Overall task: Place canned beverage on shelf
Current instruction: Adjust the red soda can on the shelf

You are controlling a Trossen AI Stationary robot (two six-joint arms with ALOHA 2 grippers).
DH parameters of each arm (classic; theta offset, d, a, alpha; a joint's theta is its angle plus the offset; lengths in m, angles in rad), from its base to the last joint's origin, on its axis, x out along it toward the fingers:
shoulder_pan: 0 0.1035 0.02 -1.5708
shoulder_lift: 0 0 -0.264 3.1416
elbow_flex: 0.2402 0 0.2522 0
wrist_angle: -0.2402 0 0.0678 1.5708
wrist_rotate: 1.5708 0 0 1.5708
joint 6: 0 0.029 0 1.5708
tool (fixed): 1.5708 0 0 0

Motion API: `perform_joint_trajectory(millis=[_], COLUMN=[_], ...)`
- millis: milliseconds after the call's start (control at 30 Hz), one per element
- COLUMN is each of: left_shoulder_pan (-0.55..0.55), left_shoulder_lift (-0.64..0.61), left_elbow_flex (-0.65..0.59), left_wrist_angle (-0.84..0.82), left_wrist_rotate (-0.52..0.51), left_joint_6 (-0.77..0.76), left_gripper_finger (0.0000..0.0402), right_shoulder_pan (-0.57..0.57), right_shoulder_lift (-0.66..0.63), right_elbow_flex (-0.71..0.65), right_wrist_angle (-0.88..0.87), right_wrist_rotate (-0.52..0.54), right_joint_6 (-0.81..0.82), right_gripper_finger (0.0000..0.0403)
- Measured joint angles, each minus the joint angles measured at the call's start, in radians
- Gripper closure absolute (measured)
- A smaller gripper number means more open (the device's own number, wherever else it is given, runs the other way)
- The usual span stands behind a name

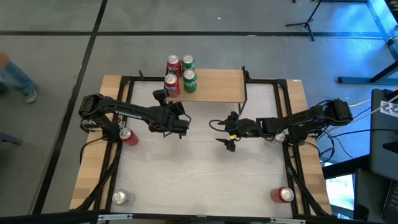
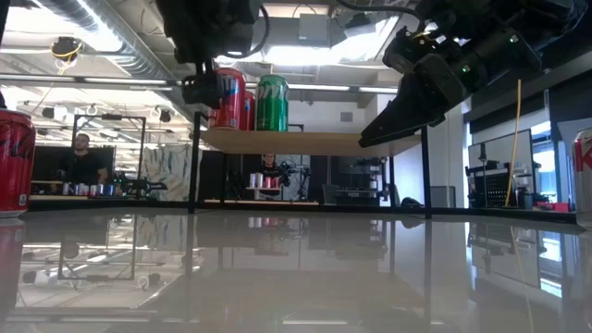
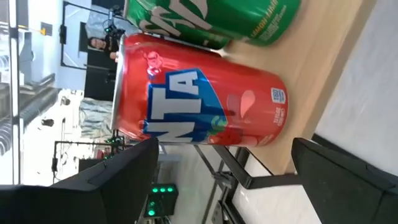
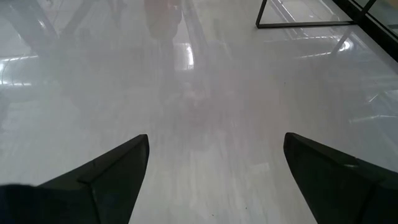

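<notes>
- High view: We see four cans standing on the shelf [image 1: 214, 85] at its left end: two red and two green. The front red Fanta can [image 1: 171, 84] stands at the shelf's edge, beside a green can [image 1: 189, 81]. Four more cans wait on the worktop [image 1: 205, 180]: one red can [image 1: 128, 136] under the left arm, one silver-topped can [image 1: 120, 197] at the near left corner, one red can [image 1: 283, 195] at the near right corner, and one can partly hidden under the right arm. So we judge the task about half done, with four cans left to place.
- High view, arms: The left hand [image 1: 165, 93] reaches toward the front red can on the shelf. The right hand [image 1: 221, 132] hangs over the middle of the worktop, far from any can.
- Low view: The shelf board carries the cans at its left end; the right part of it is free.
- Left wrist view: The left hand's fingers [image 3: 112, 183] stand wide apart on both sides of the Fanta can and do not press it, so the can is released and rests on the shelf.
- Right wrist view: The right hand's fingers [image 4: 106, 171] are spread wide with only bare worktop between them; it holds nothing.
</notes>
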Motion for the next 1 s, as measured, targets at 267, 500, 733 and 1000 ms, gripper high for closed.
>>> perform_joint_trajectory(millis=[267,500,733,1000], left_shoulder_pan=[0.048,0.107,0.132,0.12], left_shoulder_lift=[0.0,0.0,0.0,0.0], left_elbow_flex=[0.0,0.0,0.0,0.0], left_wrist_angle=[0.116,0.176,0.186,0.182], left_wrist_rotate=[-0.008,-0.004,-0.003,0.0], left_joint_6=[0.128,0.204,0.208,0.209], left_gripper_finger=[0.0043,0.0043,0.0043,0.0043], right_shoulder_pan=[0.0,0.0,0.0,0.0], right_shoulder_lift=[0.0,0.0,0.0,0.0], right_elbow_flex=[0.0,0.0,0.0,0.0], right_wrist_angle=[0.0,0.0,0.0,0.0], right_wrist_rotate=[0.009,0.009,0.01,0.01], right_joint_6=[-0.004,-0.004,-0.004,-0.004], right_gripper_finger=[0.0033,0.0033,0.0033,0.0033])
